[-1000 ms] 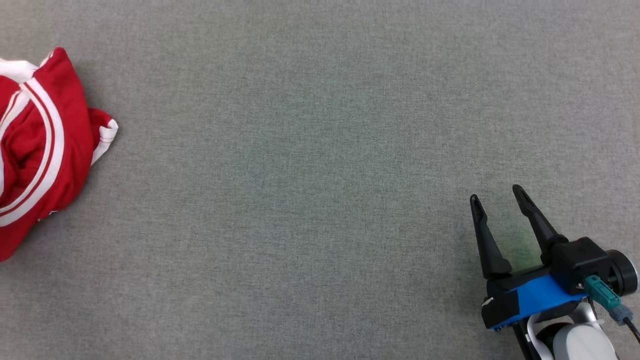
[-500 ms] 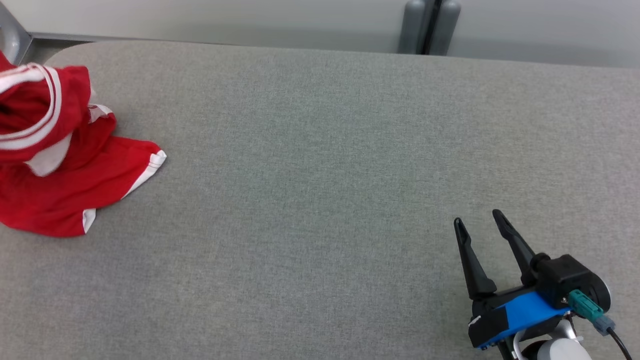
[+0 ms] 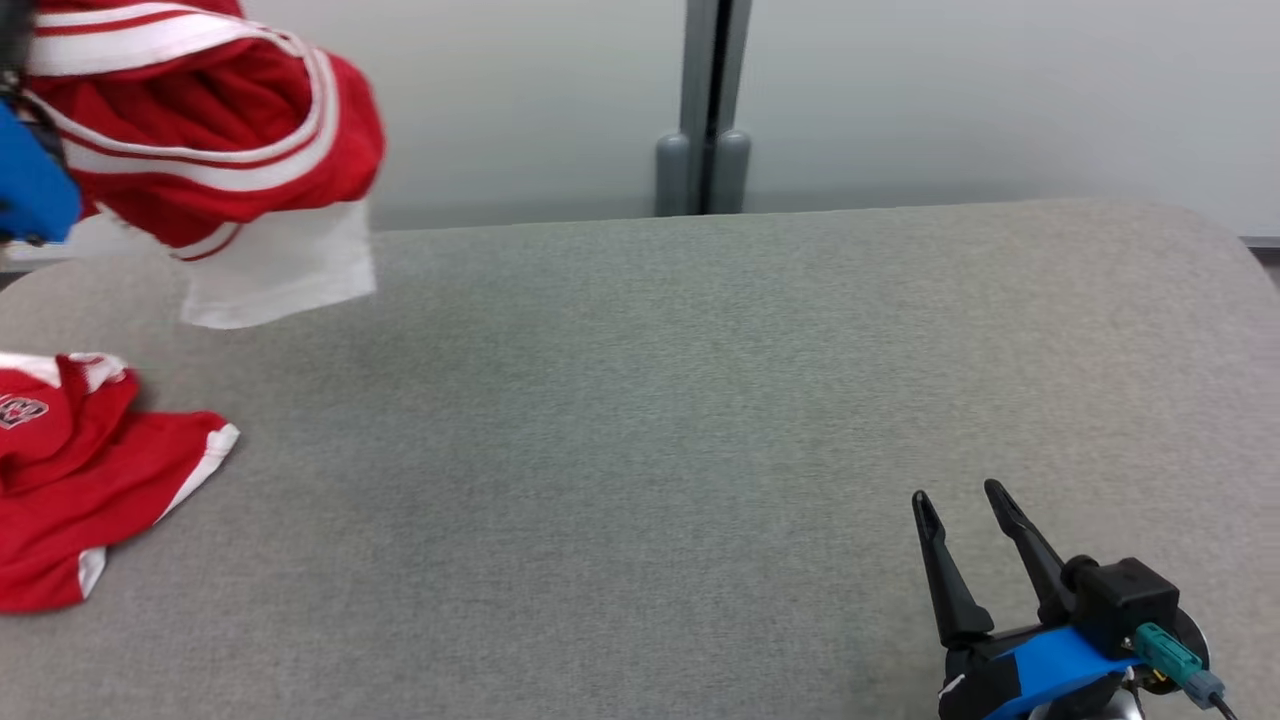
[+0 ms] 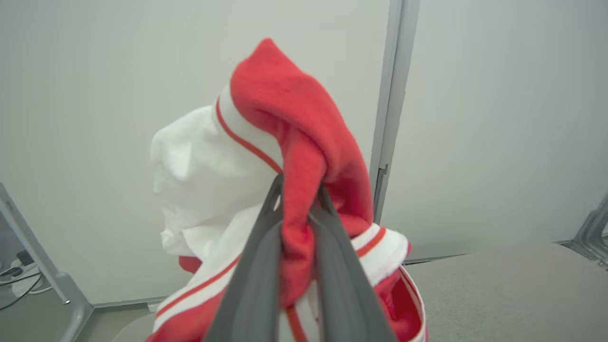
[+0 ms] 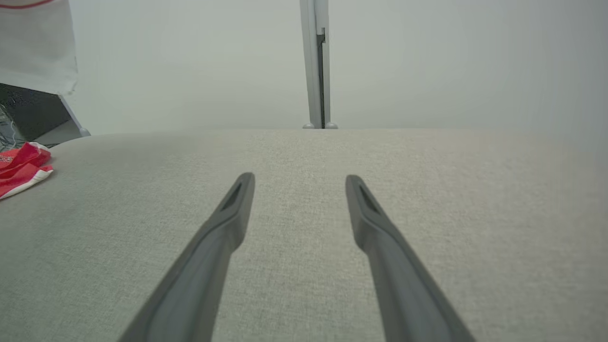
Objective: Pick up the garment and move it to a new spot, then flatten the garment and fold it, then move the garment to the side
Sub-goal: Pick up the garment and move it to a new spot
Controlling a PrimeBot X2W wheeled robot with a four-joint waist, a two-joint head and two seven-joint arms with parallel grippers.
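Left gripper clamps red-and-white garment (the other garment's printed emblem unreadable).

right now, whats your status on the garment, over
Left pincer shut on the garment, all of it raised off the table. Right pincer open, low over the table. Nothing seen in the way.

2 red/white garments, 2 grippers (L gripper, R gripper), 1 grey table, 1 wall post
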